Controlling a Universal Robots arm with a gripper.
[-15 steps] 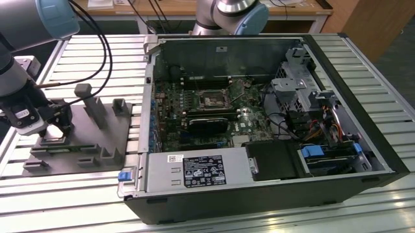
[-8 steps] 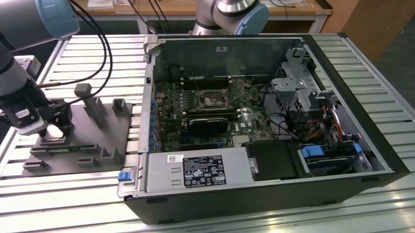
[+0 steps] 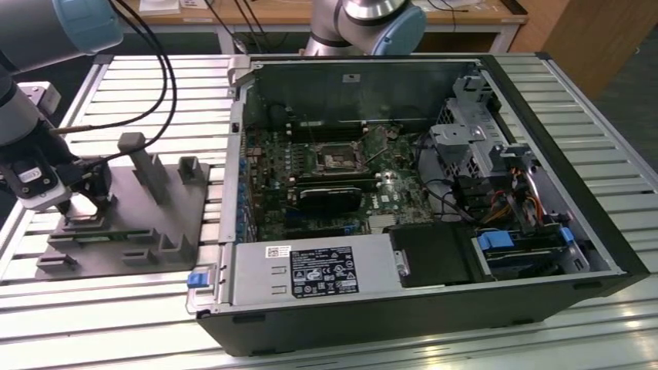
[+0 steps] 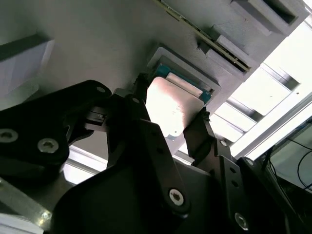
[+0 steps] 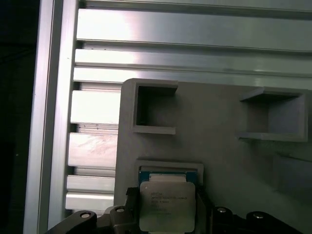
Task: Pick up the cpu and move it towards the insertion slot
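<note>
The cpu (image 5: 167,207), a small flat square chip with a shiny silver metal top, lies in the first wrist view at a shallow square pocket (image 5: 168,165) of a grey plastic fixture plate (image 5: 219,117). The black gripper (image 5: 167,197) has one finger at each of two opposite edges of the chip, and the claw looks pressed in on the cpu rather than spread.

In the second wrist view, the cpu (image 4: 170,105) shows a teal rim on its far side. The black fingers (image 4: 134,109) meet its sides. Whether it has left the pocket floor I cannot tell.

In the exterior view, the gripper (image 3: 80,206) is down at the fixture plate (image 3: 154,208) on the slatted metal table (image 3: 154,85). This is well apart from the insertion slot (image 3: 337,159), a small square silver-framed socket on the green board inside the open black computer case (image 3: 575,193).

The chip is probably light, stiff, smooth and easily damaged underneath, so a gentle, level hold on its edges suits it best.
</note>
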